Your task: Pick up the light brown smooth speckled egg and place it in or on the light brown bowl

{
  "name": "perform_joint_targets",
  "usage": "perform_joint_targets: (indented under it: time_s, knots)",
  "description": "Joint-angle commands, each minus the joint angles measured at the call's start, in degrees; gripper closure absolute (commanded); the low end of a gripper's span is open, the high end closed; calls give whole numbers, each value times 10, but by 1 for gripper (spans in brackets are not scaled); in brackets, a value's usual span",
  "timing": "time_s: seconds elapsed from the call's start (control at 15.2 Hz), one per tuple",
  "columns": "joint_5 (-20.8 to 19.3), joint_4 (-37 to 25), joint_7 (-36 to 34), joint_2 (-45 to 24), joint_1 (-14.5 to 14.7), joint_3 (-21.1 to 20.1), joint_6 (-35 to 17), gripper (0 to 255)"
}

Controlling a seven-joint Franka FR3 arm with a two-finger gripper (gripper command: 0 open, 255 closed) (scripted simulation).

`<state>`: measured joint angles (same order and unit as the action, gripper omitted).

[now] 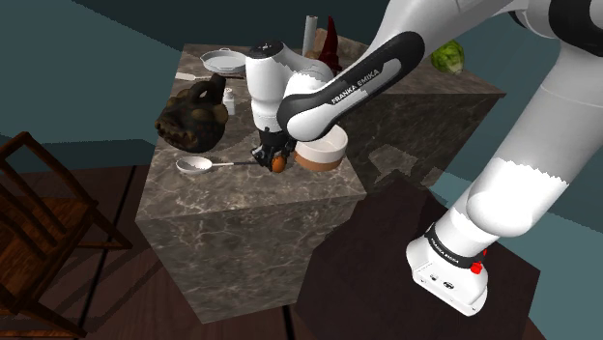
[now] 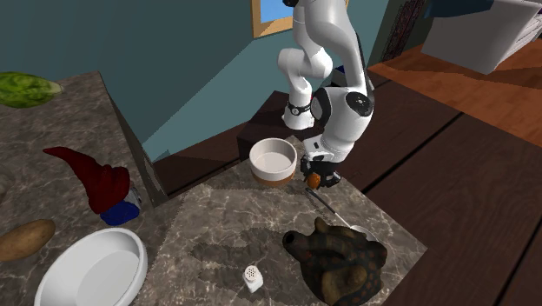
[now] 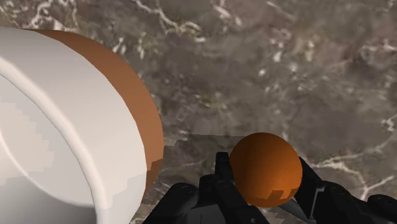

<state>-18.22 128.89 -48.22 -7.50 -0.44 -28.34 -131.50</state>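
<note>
My black gripper [image 1: 272, 158] is shut on a smooth orange-brown egg [image 1: 279, 164], low over the marble counter. In the wrist view the egg [image 3: 264, 168] sits clasped between the two fingers [image 3: 224, 173]. Right beside it stands the bowl [image 1: 325, 149], white inside with a brown outer wall [image 3: 141, 111]. The second exterior view has the gripper [image 2: 316, 177] and the egg [image 2: 312, 181] just off the rim of the bowl [image 2: 273, 173], toward that view's right. Whether the egg touches the counter I cannot tell.
A metal spoon [image 1: 199, 165] lies on the counter [image 1: 242, 188] next to the gripper, a dark brown lumpy object [image 1: 193, 118] behind it. A small white shaker [image 2: 253, 278], a white dish [image 2: 91, 269], a potato [image 2: 24, 239] and a red pointed figure [image 2: 91, 178] stand farther off. A wooden chair [image 1: 39, 222] is beside the counter.
</note>
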Motion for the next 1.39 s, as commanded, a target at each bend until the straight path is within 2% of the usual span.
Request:
perform_joint_targets:
  time_s: [0.0, 0.2, 1.32]
  knots:
    - [0, 0, 0, 0, 0, 0, 0, 255]
    - [0, 0, 0, 0, 0, 0, 0, 255]
    - [72, -49, 65, 84, -5, -7, 114, 255]
